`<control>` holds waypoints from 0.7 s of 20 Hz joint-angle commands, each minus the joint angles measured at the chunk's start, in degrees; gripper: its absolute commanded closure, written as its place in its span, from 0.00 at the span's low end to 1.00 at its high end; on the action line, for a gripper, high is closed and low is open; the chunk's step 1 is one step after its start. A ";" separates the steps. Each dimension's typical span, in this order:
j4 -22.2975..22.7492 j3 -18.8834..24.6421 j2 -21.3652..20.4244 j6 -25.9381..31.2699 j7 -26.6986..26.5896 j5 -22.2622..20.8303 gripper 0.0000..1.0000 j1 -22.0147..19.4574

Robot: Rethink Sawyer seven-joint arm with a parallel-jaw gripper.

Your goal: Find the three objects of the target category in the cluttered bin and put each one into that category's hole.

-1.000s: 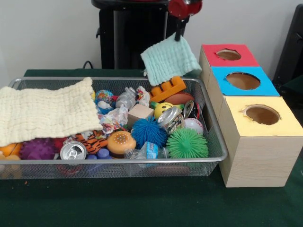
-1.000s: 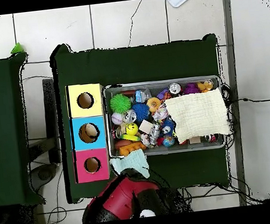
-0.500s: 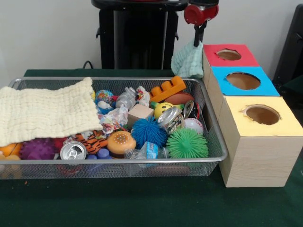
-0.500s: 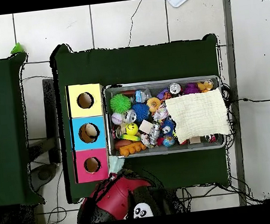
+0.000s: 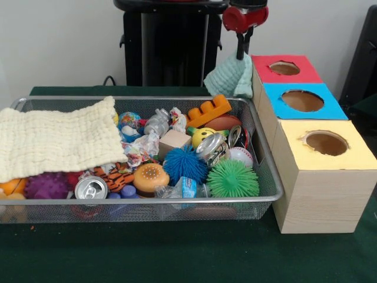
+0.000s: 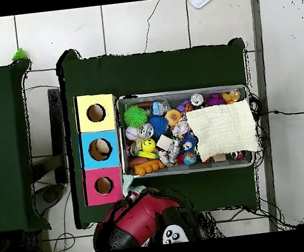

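Overhead, cracked, seemingly tiled floor surrounds green table.

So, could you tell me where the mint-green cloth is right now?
In the front view the mint-green cloth hangs from the gripper, above the bin's far right corner, beside the red-topped box.

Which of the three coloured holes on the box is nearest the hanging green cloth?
The red hole, farthest back in the front view; the green cloth hangs beside its box, while the blue hole and yellow hole lie farther away.
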 commanded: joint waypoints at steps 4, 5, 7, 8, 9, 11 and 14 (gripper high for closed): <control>-2.60 11.16 -1.61 4.43 -1.88 5.74 1.00 -9.72; -3.00 11.88 -1.74 5.05 -2.35 5.97 1.00 -10.09; -3.58 12.76 -2.16 5.85 -2.61 6.41 1.00 -10.41; -3.83 13.01 -2.44 6.27 -2.40 6.74 1.00 -10.29; -4.38 13.44 -2.68 6.94 -2.37 7.26 1.00 -10.19; -5.43 13.61 -2.91 8.02 -2.11 7.71 1.00 -9.66; -7.14 14.07 -2.83 9.36 -2.48 7.84 1.00 -9.11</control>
